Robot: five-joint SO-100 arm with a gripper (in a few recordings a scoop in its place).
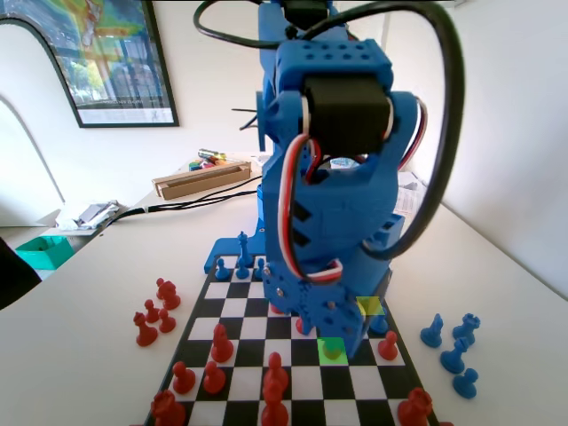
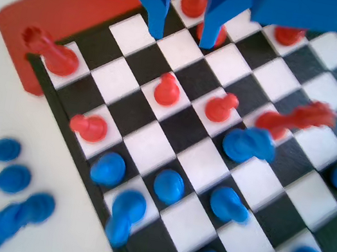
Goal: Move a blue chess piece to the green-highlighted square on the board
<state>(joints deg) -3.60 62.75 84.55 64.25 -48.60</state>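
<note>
Here the white tabletop point(image 1: 515, 293) carries the board point(image 1: 232, 303), with a framed poster point(image 1: 106, 58) on the pale far wall. The blue arm's jaws point(image 2: 181, 35) hang slightly parted around a red piece over the board's far squares in the wrist view. The green-highlighted square point(image 1: 334, 351) lies under the arm's jaws. A blue chess piece point(image 2: 169, 185) stands on the far rows.

We see a black-and-white chequered board point(image 1: 232, 330) with one bright green square point(image 1: 333, 350) and one pale yellow square point(image 1: 370, 306). Some pieces point(image 2: 167, 90) are red, others point(image 2: 169, 185) blue.
</note>
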